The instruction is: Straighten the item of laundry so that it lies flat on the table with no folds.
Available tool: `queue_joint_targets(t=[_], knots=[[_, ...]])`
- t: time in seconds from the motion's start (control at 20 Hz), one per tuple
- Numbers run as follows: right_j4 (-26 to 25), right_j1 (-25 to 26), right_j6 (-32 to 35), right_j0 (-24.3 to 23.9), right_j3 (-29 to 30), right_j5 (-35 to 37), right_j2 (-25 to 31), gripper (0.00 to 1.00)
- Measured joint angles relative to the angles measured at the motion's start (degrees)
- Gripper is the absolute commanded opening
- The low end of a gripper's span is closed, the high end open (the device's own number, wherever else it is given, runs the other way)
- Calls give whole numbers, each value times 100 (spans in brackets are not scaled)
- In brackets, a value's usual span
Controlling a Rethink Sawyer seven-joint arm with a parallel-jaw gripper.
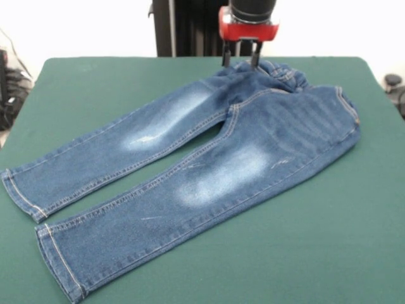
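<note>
While the jeans (190, 171) are lying spread across the middle of the table (354, 240), the gripper (240, 62) is hanging straight down over their far edge, at the bunched waistband. Its two dark fingers (226, 56) are standing a little apart, with light showing between them, and their tips are reaching down to the crumpled denim at the waist; whether they are actually pinching any fabric cannot be told, so the claw is reading as parted rather than clamped. Above the fingers a red block is sitting under the black wrist of the arm.

Both legs are running from the waist toward the near left. One leg is lying further back, its hem ending close to the table's left edge; the other is lying nearer, its hem reaching the bottom left of the scene. Each leg is showing a faded whitish patch at the thigh, and tan stitching is tracing the seams and hems. Around the hips, at the right, the cloth is wrinkling and the waistband is rising in a rumpled ridge instead of lying flat. Bare green tabletop is showing on every side of the garment, widest at the near right
</note>
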Motion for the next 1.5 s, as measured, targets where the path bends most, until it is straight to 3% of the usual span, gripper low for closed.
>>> queue_joint_targets(t=[0.9,1.3,1.5], knots=[[113,37,0,-87,84,-271,192,100],[329,379,0,-94,80,-273,244,100],[397,783,0,-151,80,-397,346,100]])
